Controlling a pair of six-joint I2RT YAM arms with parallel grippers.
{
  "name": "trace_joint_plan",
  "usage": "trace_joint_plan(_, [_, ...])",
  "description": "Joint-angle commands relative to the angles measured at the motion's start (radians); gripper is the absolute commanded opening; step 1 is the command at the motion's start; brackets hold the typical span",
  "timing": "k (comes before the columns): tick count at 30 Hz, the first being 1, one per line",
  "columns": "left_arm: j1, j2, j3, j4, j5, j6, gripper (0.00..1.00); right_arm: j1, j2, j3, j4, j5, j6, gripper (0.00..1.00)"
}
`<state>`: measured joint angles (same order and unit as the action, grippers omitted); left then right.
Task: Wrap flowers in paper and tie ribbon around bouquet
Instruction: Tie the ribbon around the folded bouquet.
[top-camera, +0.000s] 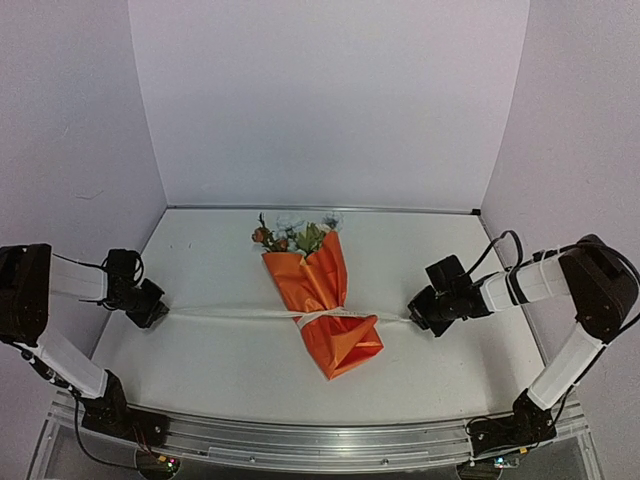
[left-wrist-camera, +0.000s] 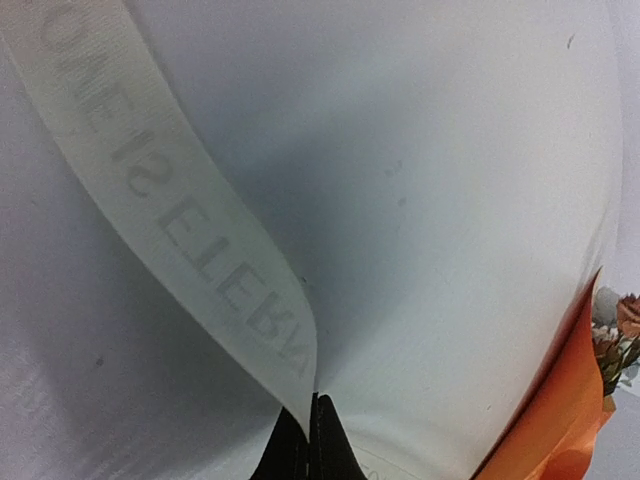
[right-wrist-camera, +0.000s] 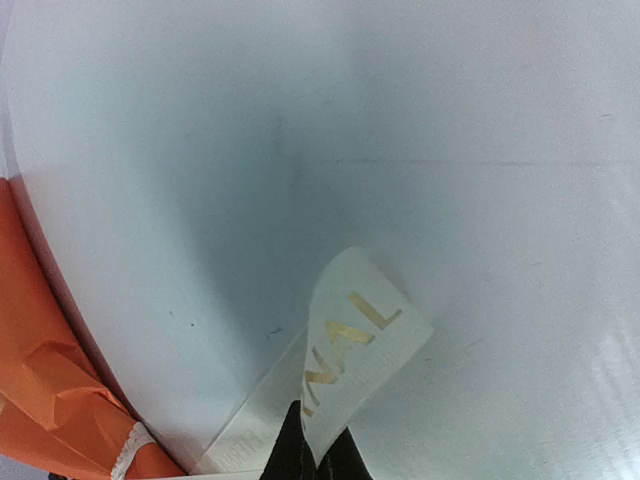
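Here we see the bouquet (top-camera: 322, 300) on the counter (top-camera: 220, 370), ribbon (top-camera: 240, 313) round its waist, left claw (top-camera: 162, 310) clamping its nine o'clock end, right claw (top-camera: 413, 318) its three o'clock end.

Gold "NAL" on ribbon (right-wrist-camera: 365, 335) end; L-wrist view txt mirrored, unclear.

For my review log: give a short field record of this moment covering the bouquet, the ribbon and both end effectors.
bouquet: lying on the table, wrapped in orange paper
flowers: heads poke out at the far end
ribbon: crosses the wrap's narrow waist, stretched out to both sides
left end effector: shut on the ribbon's left end
right end effector: shut on the ribbon's right end
knot: cannot tell whether one is tied
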<state>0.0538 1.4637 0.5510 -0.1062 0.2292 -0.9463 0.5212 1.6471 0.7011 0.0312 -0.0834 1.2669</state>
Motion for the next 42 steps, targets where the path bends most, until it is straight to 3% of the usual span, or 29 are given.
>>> trace_joint_plan(1, [0.123,0.012,0.006,0.004,0.010,0.046,0.00,-0.065,-0.074,-0.072,0.054,0.027,0.004,0.00])
trace_joint_plan(6, [0.182,0.029,0.047,-0.025,0.003,0.090,0.00,-0.071,-0.106,-0.118,0.050,0.032,0.004,0.00])
trace_joint_plan(11, [0.279,0.030,0.077,-0.040,0.021,0.110,0.00,-0.114,-0.277,-0.220,-0.009,0.103,0.005,0.00])
trace_joint_plan(17, [0.320,0.018,0.111,-0.065,-0.008,0.094,0.00,-0.127,-0.451,-0.083,-0.353,0.284,-0.159,0.00])
trace_joint_plan(21, [0.351,0.036,0.180,-0.087,-0.004,0.080,0.00,-0.119,-0.536,-0.069,-0.435,0.315,-0.187,0.00])
trace_joint_plan(26, [0.393,0.053,0.239,-0.112,-0.009,0.084,0.00,0.008,-0.550,-0.041,-0.569,0.463,-0.193,0.00])
trace_joint_plan(30, [0.448,0.061,0.256,-0.123,0.002,0.105,0.00,-0.012,-0.606,-0.060,-0.612,0.548,-0.211,0.00])
trace_joint_plan(35, [0.466,0.062,0.262,-0.114,0.014,0.120,0.00,-0.020,-0.542,0.082,-0.678,0.574,-0.318,0.00])
trace_joint_plan(42, [0.409,0.071,0.243,-0.105,0.033,0.163,0.00,0.167,-0.313,0.168,-0.589,0.461,-0.285,0.00])
